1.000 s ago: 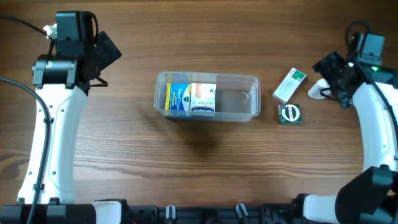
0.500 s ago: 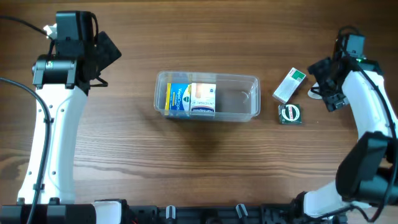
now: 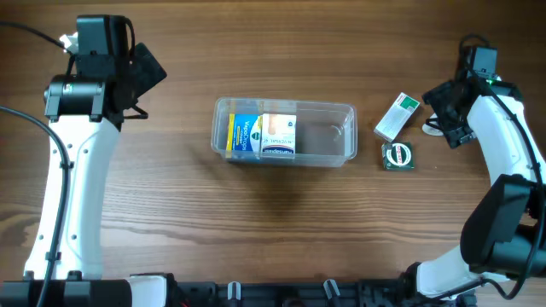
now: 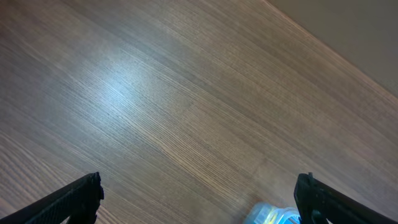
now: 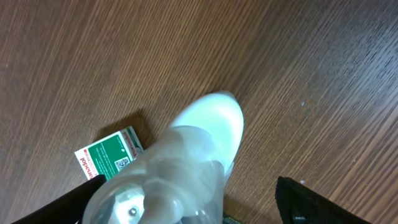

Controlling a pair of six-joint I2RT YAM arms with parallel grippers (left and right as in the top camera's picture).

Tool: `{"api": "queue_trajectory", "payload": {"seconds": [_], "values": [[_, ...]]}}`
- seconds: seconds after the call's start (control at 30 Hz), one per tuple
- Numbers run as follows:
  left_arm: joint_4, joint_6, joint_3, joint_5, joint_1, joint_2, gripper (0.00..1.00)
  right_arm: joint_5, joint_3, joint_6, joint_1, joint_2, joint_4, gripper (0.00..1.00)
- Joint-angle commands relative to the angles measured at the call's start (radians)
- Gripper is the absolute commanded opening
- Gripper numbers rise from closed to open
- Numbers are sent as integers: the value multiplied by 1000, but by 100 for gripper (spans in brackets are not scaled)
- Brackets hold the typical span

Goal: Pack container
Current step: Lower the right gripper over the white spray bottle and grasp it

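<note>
While parted wide on the right gripper (image 5: 186, 186), right fingers (image 5: 317, 205) released, clamping nothing. Lodged between them, blurred and very near the wrist camera: small clear bottle (image 5: 168, 180), with white end turned away past the fingertips. Well apart from one finger; hard against the other finger's edge in that view, true contact impossible to tell. Just past the bottle, on that second finger's side: green-and-white box (image 5: 109, 155), flat on the wooden table (image 5: 298, 74). From overhead, just beside that box and near the fingers: small square dark-green box (image 3: 397, 155), face up. Farther out again, well apart from the right fingers: container (image 3: 333, 136), clear shallow tub set lengthwise toward them, rim up. Packed into its end farthest from the right fingers: blue-and-yellow box (image 3: 246, 135) and white-and-blue box (image 3: 278, 135), side by side and touching. Between tub and right fingers, only the green-and-white box and the dark-green box in the way. Beyond the tub's packed end, well apart: left gripper (image 4: 198, 180), hanging over the wood. Wide apart and slack, left fingers (image 4: 68, 202), gripping and touching nothing. Peeking in between those fingertips at the bottom edge of the left wrist view: rounded corner of the tub, with a glimpse of blue and yellow inside.
</note>
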Motion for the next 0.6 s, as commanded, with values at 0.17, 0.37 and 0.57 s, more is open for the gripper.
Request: {"api": "queue_trajectory", "payload": {"seconds": [0.17,0.37,0.57], "values": [[2,1,6,-16,5,4,100,32,7,-20,2,39,8,74],[2,1,6,-16,5,4,100,33,7,-22,2,48,25,62],[2,1,6,-16,5,4,100,32,7,-74,2,48,31,38]]}}
